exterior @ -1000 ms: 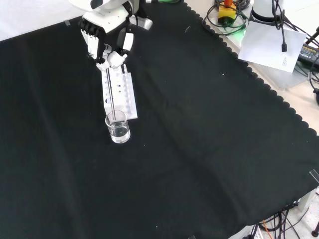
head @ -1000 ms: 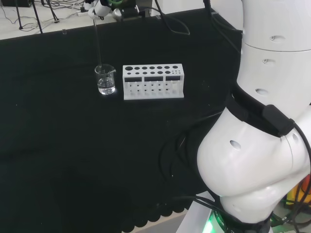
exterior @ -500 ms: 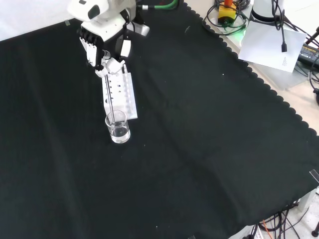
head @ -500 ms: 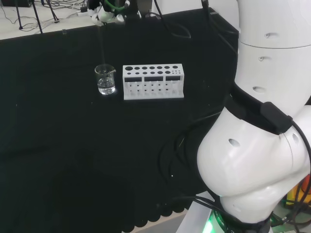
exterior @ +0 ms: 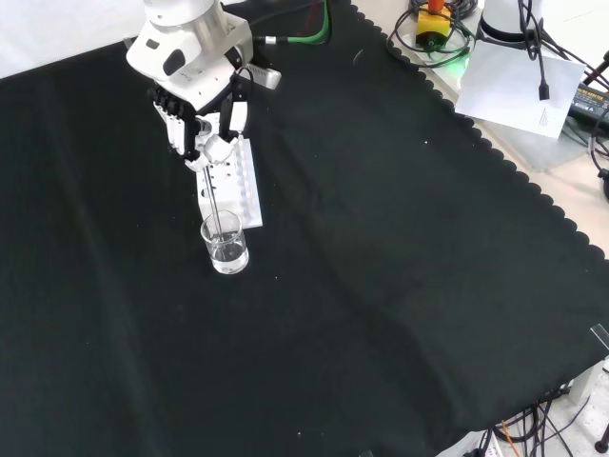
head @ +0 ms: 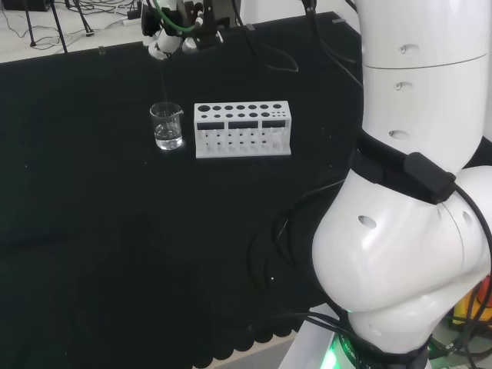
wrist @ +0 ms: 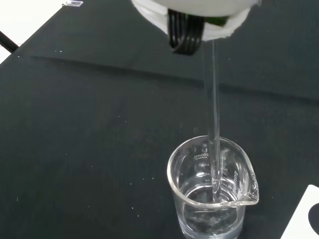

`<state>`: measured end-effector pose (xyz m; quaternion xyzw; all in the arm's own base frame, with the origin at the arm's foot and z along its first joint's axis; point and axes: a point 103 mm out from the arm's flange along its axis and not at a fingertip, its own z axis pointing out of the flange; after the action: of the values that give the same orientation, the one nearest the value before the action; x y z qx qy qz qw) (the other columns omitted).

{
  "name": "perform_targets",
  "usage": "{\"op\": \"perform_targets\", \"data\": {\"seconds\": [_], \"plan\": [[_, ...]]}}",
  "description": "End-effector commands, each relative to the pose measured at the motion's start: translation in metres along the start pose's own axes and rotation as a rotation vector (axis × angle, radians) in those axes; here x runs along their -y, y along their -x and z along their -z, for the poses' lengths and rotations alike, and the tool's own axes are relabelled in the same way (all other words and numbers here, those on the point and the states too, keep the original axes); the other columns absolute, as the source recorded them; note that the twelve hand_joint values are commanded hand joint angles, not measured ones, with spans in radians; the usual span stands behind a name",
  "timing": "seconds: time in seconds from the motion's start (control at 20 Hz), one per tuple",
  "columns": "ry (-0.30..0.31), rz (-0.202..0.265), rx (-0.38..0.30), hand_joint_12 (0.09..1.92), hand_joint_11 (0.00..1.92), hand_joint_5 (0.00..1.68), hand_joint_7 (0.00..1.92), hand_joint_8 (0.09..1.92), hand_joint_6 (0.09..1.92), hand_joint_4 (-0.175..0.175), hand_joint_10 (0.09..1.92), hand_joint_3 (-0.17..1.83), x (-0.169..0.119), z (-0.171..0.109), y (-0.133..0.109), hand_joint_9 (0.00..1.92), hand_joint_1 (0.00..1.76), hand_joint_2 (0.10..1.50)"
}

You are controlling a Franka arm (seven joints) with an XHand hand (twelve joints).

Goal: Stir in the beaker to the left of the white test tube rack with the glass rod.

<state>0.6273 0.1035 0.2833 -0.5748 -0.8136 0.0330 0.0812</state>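
Your hand [exterior: 198, 133] is pinching the top of the glass rod [exterior: 216, 203], fingers curled round it. Going left to right in the head view: the beaker [head: 167, 127] sits on the black cloth [head: 92, 231], then just beside it the white rack [head: 242, 129]. Rod's lower end reaches down inside the beaker, into clear liquid in the wrist view. Rod looks thin, stiff, slick and breakable; keep hold near its top and stir gently off the wall. Beaker seems light, could tip.

Upright glass rod [wrist: 213, 124] in water-filled beaker [wrist: 213, 194]
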Motion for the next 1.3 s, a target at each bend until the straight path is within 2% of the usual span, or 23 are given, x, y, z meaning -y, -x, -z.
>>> {"op": "perform_targets", "data": {"seconds": [0.05, 0.55, 1.0, 1.15, 1.3], "plan": [[0.003, -0.004, -0.011, 0.76, 1.65, 1.12, 1.2, 1.06, 0.61, -0.175, 0.86, 0.55, -0.004, -0.002, -0.003, 1.64, 1.31, 0.77], [0.013, -0.006, -0.022, 0.77, 1.65, 1.12, 1.2, 1.05, 0.6, -0.175, 0.86, 0.55, -0.008, 0.002, -0.005, 1.64, 1.31, 0.77], [0.019, -0.042, -0.028, 0.77, 1.65, 1.13, 1.2, 1.05, 0.6, -0.175, 0.86, 0.56, 0.003, 0.007, 0.02, 1.64, 1.31, 0.76], [-0.003, -0.032, -0.013, 0.77, 1.65, 1.13, 1.2, 1.05, 0.6, -0.175, 0.86, 0.56, 0.008, 0.002, 0.014, 1.64, 1.31, 0.76], [-0.028, -0.023, -0.002, 0.77, 1.65, 1.13, 1.2, 1.05, 0.59, -0.175, 0.86, 0.56, 0.015, -0.004, -0.004, 1.64, 1.31, 0.76]]}}
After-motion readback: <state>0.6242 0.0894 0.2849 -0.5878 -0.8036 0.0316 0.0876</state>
